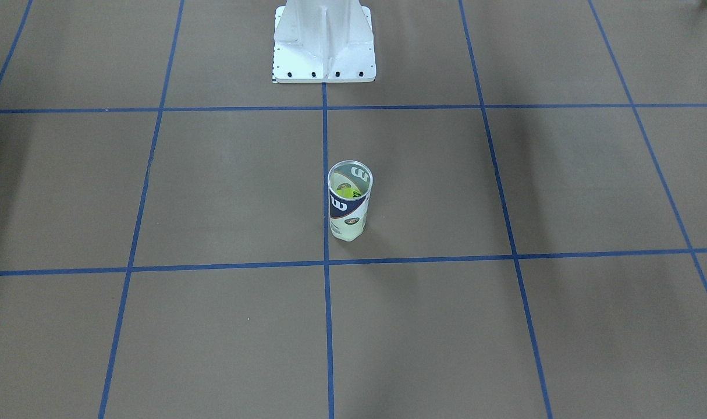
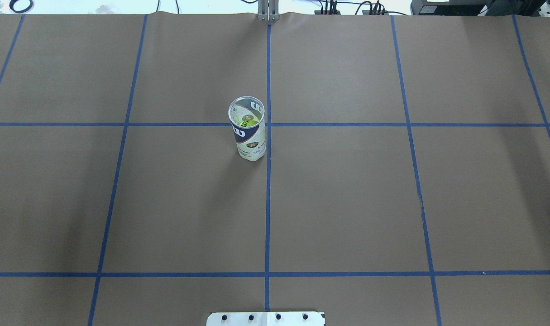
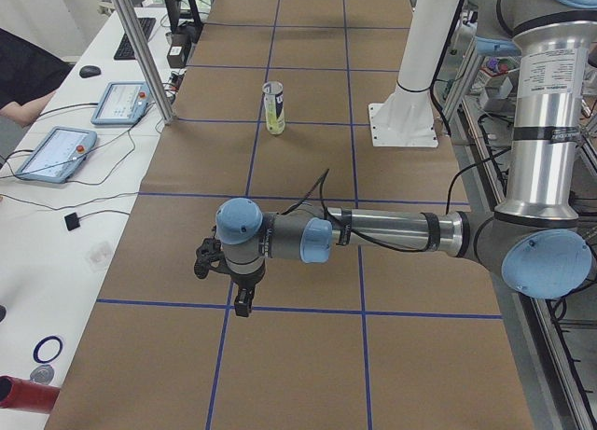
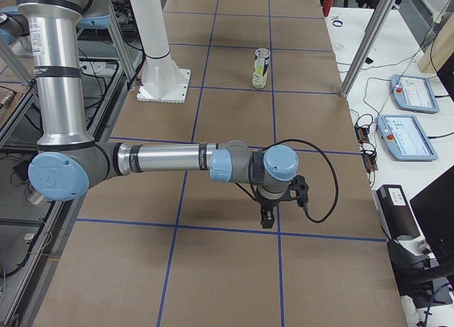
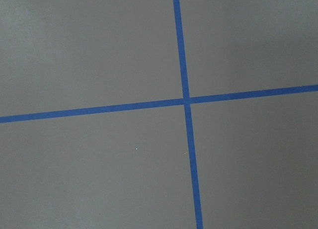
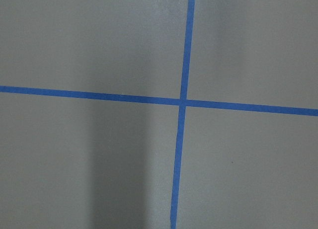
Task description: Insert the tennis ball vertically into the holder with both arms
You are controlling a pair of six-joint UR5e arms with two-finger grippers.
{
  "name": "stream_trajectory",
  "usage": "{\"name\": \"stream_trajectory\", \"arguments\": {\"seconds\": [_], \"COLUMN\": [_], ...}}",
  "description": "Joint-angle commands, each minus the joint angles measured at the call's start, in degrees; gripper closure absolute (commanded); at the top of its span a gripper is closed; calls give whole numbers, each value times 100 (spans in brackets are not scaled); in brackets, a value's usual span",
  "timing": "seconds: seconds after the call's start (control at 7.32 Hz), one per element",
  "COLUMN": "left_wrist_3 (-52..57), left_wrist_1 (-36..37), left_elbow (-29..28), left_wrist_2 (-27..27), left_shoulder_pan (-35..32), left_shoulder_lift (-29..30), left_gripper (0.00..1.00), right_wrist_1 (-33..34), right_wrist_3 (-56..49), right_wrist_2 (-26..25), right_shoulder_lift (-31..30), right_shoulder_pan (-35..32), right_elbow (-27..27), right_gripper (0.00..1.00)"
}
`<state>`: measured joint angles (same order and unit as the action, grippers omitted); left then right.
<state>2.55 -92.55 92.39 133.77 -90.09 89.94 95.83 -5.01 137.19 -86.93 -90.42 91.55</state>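
The holder, a clear can with a navy-and-white label, stands upright near the table's middle, beside a blue tape line. A yellow-green tennis ball lies inside it, seen through the open top. Neither gripper shows in the overhead or front views. In the exterior left view my left gripper hangs well above the paper, far on the near side of the holder. In the exterior right view my right gripper hangs likewise, far from the holder. I cannot tell whether either is open or shut. Both wrist views show only tape lines.
The white pedestal base stands at the robot's side of the table. Along the far edge runs a white bench with tablets and aluminium posts. A person's arm rests there.
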Motion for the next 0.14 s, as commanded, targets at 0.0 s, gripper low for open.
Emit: {"name": "stream_trajectory", "arguments": {"seconds": [0.0], "left_wrist_3": [0], "left_wrist_1": [-9], "left_elbow": [7], "left_wrist_2": [0], "left_shoulder_pan": [0], "left_shoulder_lift": [-3], "left_gripper": [1], "right_wrist_1": [-2], "right_wrist_3": [0], "right_wrist_2": [1], "right_shoulder_lift": [10], "right_shoulder_pan": [-2], "right_elbow": [-5], "right_gripper": [1]}}
